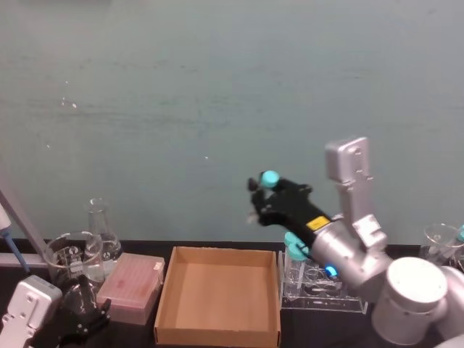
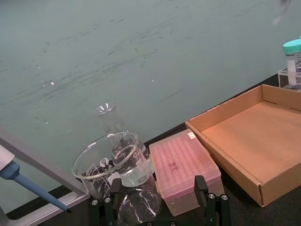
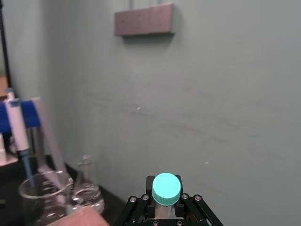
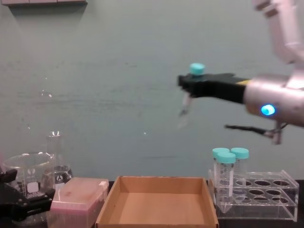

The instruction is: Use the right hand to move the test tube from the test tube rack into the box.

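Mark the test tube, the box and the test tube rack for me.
test tube (image 3: pixel 166 188), right wrist view, on its teal cap.
box (image 1: pixel 221 290), head view, on the bare floor.
test tube rack (image 4: pixel 266 206), chest view, on the clear front wall.

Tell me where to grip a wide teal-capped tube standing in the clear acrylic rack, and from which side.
Grip the wide teal-capped tube just under its cap, coming down from above: it stands upright in the clear acrylic rack, only its upper part rising over the top plate, another tube close beside. The right pincer holds the slim teal-capped tube.
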